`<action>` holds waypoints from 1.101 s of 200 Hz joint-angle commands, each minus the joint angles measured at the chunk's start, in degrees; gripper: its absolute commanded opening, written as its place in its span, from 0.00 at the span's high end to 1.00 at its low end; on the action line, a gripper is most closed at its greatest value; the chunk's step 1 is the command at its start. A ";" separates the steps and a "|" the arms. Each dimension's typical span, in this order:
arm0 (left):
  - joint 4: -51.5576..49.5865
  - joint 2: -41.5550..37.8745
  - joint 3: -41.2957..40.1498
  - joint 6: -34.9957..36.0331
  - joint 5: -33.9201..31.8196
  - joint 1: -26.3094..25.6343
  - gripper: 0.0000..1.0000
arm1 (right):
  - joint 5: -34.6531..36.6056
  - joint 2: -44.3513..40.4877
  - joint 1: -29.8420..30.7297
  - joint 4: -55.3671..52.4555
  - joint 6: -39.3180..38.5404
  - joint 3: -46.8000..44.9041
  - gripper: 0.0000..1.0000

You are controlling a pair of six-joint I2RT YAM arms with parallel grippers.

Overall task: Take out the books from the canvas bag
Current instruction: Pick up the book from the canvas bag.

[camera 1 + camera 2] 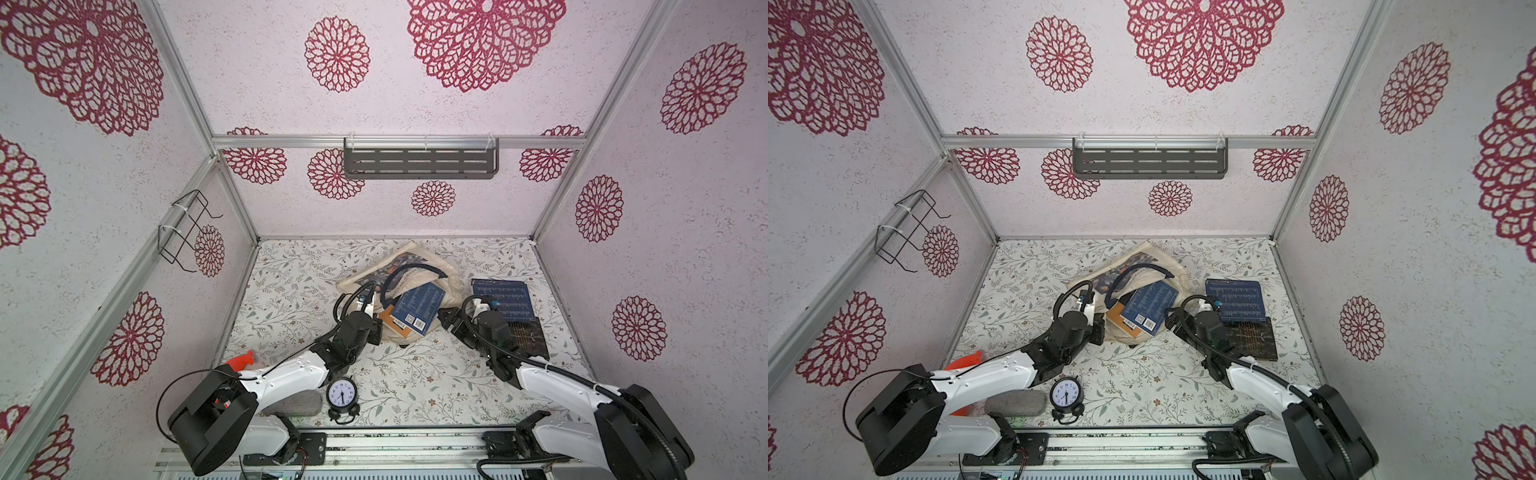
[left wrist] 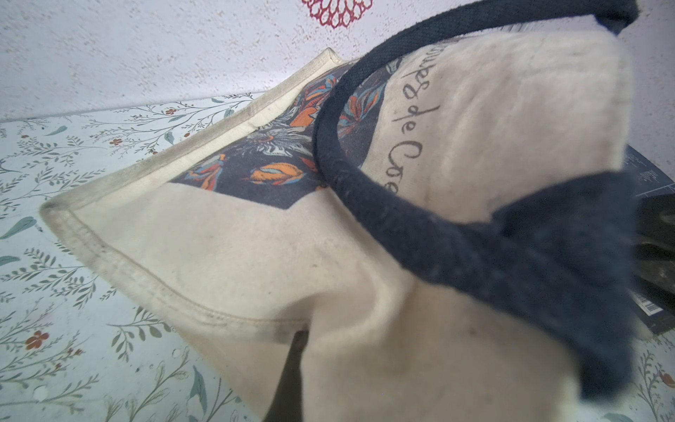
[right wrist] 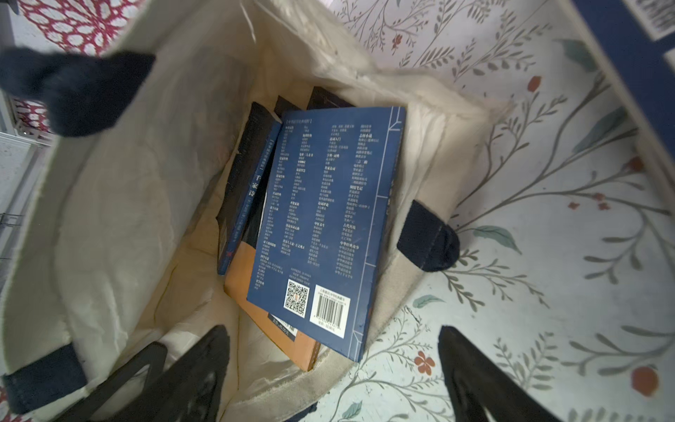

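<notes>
The cream canvas bag (image 1: 451, 282) lies slumped mid-table, its mouth facing the arms and its navy handle (image 1: 409, 270) arching up. In the mouth lies a navy book (image 3: 325, 219) on an orange book (image 3: 277, 329), with another navy book (image 3: 252, 190) beside them. Outside, to the right, a navy book (image 1: 503, 299) overlaps a black and gold one (image 1: 528, 336). My left gripper (image 1: 376, 328) is shut on the bag's rim; cloth drapes over its finger (image 2: 290, 380). My right gripper (image 3: 330, 347) is open at the mouth, its fingers just right of the navy book there, around nothing yet.
A black alarm clock (image 1: 342, 397), a grey pad (image 1: 299, 403) and an orange-red object (image 1: 241, 360) sit near the front left. A wire rack (image 1: 187, 228) hangs on the left wall and a slotted shelf (image 1: 419, 160) on the back wall.
</notes>
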 commanded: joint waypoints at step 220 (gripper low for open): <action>0.32 0.20 1.24 0.97 -1.59 -0.85 1.00 | -4.93 24.04 1.94 23.76 4.20 8.45 0.38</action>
